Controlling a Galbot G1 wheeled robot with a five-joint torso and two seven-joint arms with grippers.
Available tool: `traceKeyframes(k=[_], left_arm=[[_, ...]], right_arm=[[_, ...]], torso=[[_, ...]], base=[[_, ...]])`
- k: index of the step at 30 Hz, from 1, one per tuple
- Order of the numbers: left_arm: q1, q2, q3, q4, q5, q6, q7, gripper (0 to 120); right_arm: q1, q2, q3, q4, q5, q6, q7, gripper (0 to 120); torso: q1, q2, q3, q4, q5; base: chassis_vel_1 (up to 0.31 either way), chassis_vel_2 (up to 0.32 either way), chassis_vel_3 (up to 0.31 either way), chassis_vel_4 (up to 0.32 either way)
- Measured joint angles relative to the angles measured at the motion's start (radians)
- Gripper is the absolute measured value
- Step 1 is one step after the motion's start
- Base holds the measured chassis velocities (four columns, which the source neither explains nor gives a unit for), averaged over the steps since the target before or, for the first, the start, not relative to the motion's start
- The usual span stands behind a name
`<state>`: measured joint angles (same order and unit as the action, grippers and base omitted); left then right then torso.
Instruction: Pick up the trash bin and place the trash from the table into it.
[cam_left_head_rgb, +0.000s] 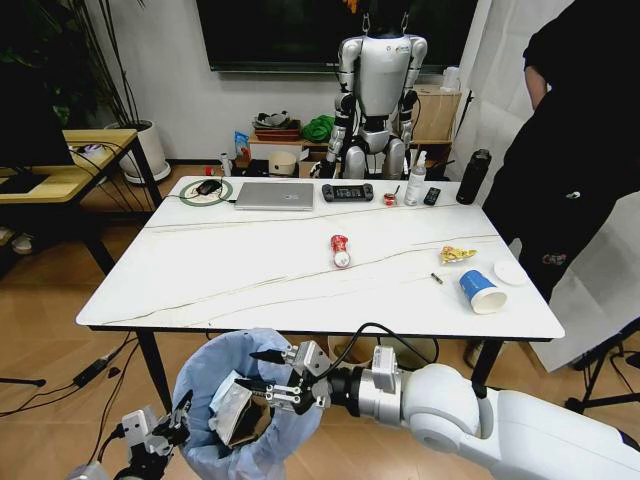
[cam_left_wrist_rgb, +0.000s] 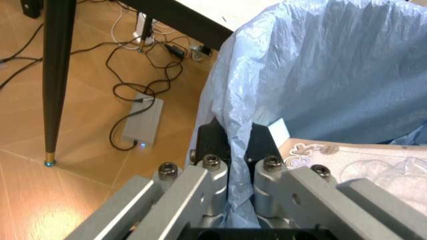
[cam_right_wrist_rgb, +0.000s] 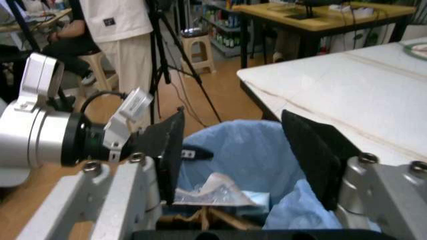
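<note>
The left gripper (cam_left_wrist_rgb: 230, 172) pinches the rim of the small round bin with the crinkly blue bag (cam_left_head_rgb: 232, 372), below the table's near edge. The right gripper (cam_left_head_rgb: 272, 375) hangs open just above it. Farther away, on the white marble table (cam_left_head_rgb: 200, 270), lies a red can (cam_left_head_rgb: 340, 250), nearer the right arm.

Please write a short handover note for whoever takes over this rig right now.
Left gripper: shut on the blue liner at the trash bin's rim, holding it below the table's near edge.
Right gripper: open above the bin mouth.
Done: cardboard and clear plastic are in the bin.
Left on the table: red can, yellow wrapper, paper cup.
</note>
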<state>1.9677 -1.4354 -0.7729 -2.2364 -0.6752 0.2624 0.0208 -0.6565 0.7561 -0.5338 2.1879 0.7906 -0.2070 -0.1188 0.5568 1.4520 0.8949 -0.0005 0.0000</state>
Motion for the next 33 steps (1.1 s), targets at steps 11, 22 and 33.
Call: traceKeyframes(k=[11, 22, 33], left_arm=[[0.009, -0.012, -0.008, -0.006, 0.003, -0.004, 0.006, 0], [0.024, -0.008, -0.039, -0.04, 0.003, -0.005, 0.006, 0], [0.029, -0.022, -0.034, -0.055, 0.005, -0.005, 0.006, 0]], right_arm=[[-0.03, 0.171, 0.276, -0.249, 0.045, 0.036, 0.224, 98], [0.088, 0.457, 0.358, -0.692, -0.125, -0.095, 0.238, 100], [0.129, 0.56, 0.383, -0.882, -0.231, -0.192, 0.268, 100]], torso=[[0.0, 0.0, 0.0, 0.0, 0.0], [0.0, 0.0, 0.0, 0.0006, 0.0], [0.0, 0.0, 0.0, -0.0001, -0.0002]], base=[[0.0, 0.0, 0.0, 0.0], [0.0, 0.0, 0.0, 0.0], [0.0, 0.0, 0.0, 0.0]])
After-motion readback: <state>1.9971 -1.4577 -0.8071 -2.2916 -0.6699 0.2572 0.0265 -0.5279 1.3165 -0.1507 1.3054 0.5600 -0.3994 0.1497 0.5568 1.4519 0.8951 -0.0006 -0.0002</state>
